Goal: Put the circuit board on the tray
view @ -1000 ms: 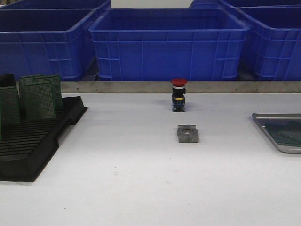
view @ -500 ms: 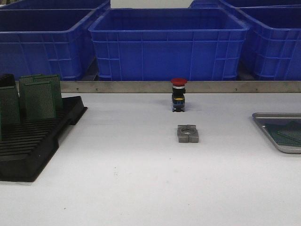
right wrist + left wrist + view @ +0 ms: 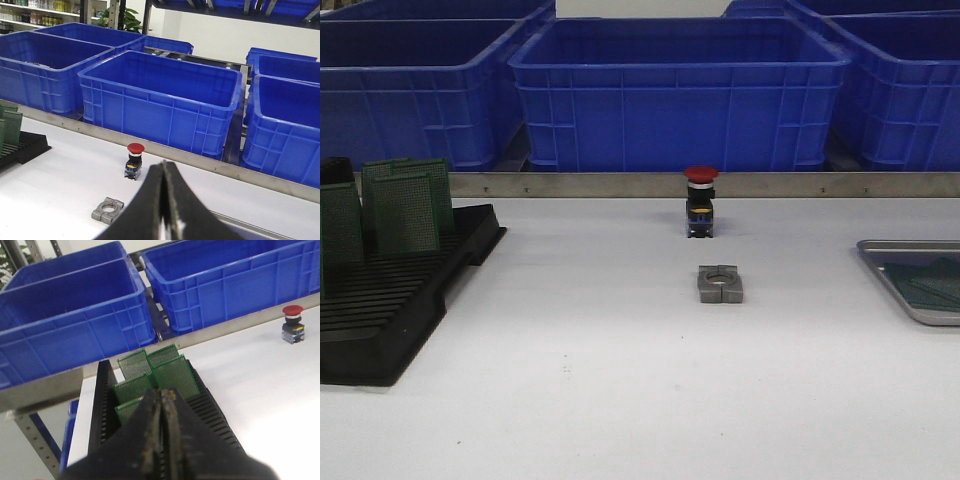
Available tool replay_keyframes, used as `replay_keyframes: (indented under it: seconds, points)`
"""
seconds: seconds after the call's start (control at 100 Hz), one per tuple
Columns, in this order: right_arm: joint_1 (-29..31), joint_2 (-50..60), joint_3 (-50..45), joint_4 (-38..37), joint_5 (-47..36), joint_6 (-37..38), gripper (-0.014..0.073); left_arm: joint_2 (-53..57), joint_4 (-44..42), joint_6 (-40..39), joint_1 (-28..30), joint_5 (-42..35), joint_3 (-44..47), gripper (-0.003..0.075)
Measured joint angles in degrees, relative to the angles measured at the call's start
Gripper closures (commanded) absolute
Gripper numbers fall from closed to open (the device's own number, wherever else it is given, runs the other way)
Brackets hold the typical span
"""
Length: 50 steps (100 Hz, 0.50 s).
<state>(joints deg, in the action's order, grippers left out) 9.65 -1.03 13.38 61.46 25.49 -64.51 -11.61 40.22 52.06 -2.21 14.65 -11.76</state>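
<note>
crates [image 3: 680,90] — 5+ | rack [image 3: 390,300] — 1 | tray [image 3: 895,275] — 1 | button [image 3: 700,200] — 1

Bright, even overhead light; soft short shadows on the white desk [image 3: 620,400]; front view slightly grainy; both wrist views blur the close, dark gripper fingers.

Place: you are at a workbench in an electronics workshop or factory storeroom.
Bins: blue plastic crates [image 3: 680,95] line the back of the white table [image 3: 620,400].
Parts: green circuit boards [image 3: 405,205] stand in a black slotted rack [image 3: 390,300].
Controls: a red emergency-stop button [image 3: 700,200] sits mid-table.
Background: your right wrist view shows metal shelving [image 3: 115,12] with stocked goods.
</note>
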Motion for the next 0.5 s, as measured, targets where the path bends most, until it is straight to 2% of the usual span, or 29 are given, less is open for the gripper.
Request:
replay_keyframes:
  seconds: [0.13, 0.22, 0.37, 0.5]
  points:
    - [0.0, 0.0, 0.0, 0.0, 0.0, 0.0, 0.0655, 0.0, -18.49, -26.43, 0.0, -0.68, 1.17, 0.0741]
    - [0.0, 0.0, 0.0, 0.0, 0.0, 0.0, 0.0655, 0.0, -30.11, -39.19, 0.0, -4.81, 3.49, 0.0741]
    - [0.0, 0.0, 0.0, 0.0, 0.0, 0.0, 0.0655, 2.48, -39.51, -49.37, 0.0, -14.65, 9.39, 0.0741]
    - [0.0, 0.0, 0.0, 0.0, 0.0, 0.0, 0.0655, 7.89, -41.21, -53.48, 0.0, -14.65, 11.76, 0.0741]
